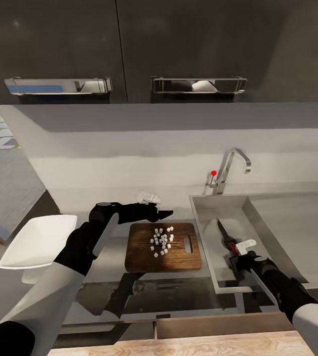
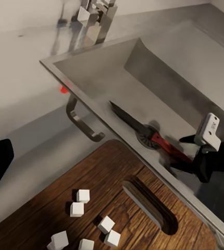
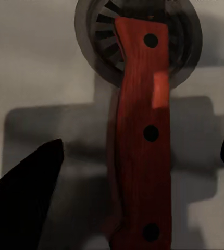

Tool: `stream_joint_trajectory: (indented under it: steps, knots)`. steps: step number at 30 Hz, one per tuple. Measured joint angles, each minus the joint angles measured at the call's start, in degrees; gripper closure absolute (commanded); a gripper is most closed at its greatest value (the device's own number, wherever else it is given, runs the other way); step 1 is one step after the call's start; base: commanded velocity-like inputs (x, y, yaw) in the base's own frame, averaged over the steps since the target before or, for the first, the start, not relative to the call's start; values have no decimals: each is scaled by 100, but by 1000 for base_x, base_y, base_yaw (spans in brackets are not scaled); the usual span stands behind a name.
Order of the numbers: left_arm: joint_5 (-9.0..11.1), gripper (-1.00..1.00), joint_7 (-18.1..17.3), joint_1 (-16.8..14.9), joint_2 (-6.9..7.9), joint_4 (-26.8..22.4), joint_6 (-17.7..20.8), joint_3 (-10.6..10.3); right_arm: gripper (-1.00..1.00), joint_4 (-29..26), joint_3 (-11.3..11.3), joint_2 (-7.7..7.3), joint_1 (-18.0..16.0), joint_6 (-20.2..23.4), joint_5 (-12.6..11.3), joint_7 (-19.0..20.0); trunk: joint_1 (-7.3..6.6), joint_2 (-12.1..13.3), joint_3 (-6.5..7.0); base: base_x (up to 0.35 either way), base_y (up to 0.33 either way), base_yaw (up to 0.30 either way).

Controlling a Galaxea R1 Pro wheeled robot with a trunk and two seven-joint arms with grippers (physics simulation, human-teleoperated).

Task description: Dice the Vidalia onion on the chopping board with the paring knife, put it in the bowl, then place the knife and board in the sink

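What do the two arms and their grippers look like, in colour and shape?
Both arms have pale grey-white forearm shells, then black jointed wrists. The left gripper ends in slim, black, pointed fingers. The right gripper is also black, with a small white block on top. No cables are visible.

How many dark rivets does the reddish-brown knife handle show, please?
3 dark rivets: one over the round grey drain, one mid-handle, one nearest the camera; more may lie beyond the frame.
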Motion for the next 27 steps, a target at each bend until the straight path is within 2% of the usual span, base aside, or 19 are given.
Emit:
stream_joint_trajectory:
  steps: [8, 10, 12, 13, 15, 27]
  knots:
    - [0, -100, 0, 3, 1, -1, 0, 0, -100, -2, 1, 0, -2, -46, 30, -6, 0, -1, 1, 0, 0, 0]
    - [0, -100, 0, 2, 1, 0, 2, 0, -100, -2, 4, -1, 0, -142, 19, 1, 0, -1, 0, 0, 0, 0]
    - [0, -100, 0, 2, 2, 0, 2, 0, -100, 0, 17, -2, 1, -363, 1, 11, 0, 0, 0, 0, 0, 0]
    - [0, -100, 0, 1, 2, 0, 1, 4, -100, -14, 27, -3, 1, -608, 1, 13, 0, 0, 0, 0, 0, 0]
    - [0, -100, 0, 1, 2, 0, 2, 6, -100, -66, 33, -3, 1, -707, 1, 19, 0, 0, 0, 0, 0, 0]
    - [0, -100, 0, 3, 10, 0, 1, 9, -100, -1551, 56, -46, 5, -815, 1, 26, 0, 0, 0, 0, 0, 0]
